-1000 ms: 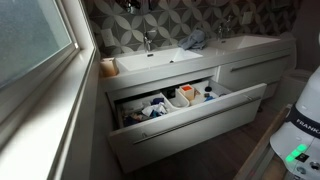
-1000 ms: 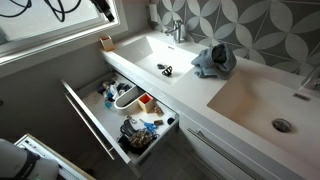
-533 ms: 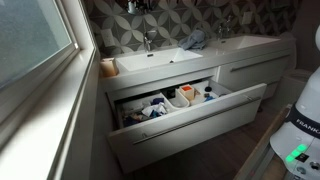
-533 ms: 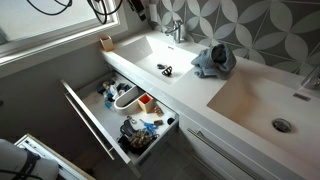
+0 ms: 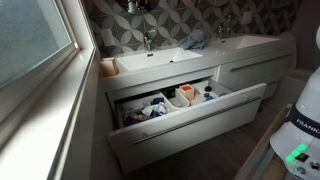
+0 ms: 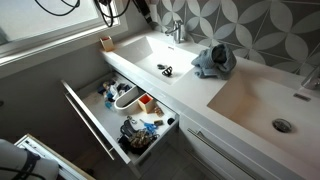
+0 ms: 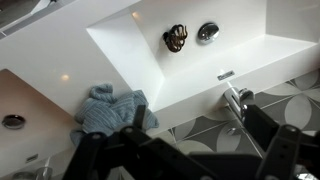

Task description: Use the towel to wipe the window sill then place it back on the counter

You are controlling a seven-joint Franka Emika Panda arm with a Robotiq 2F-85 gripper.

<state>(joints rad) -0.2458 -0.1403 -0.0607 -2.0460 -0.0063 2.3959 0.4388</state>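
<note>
The grey-blue towel lies crumpled on the white counter between the two basins, also visible in an exterior view as the towel. My gripper hangs high near the tiled wall, beside the faucet, well short of the towel. In the wrist view the gripper stands open and empty over the faucet, with the towel off to one side of its fingers. The window sill runs below the frosted pane.
A wide drawer full of toiletries stands open under the counter. A tan block sits on the counter's end by the window. A small dark object lies in the basin beside the drain.
The gripper has travelled along the top of the wall from the window side toward the faucet, staying open. The towel has not moved.
</note>
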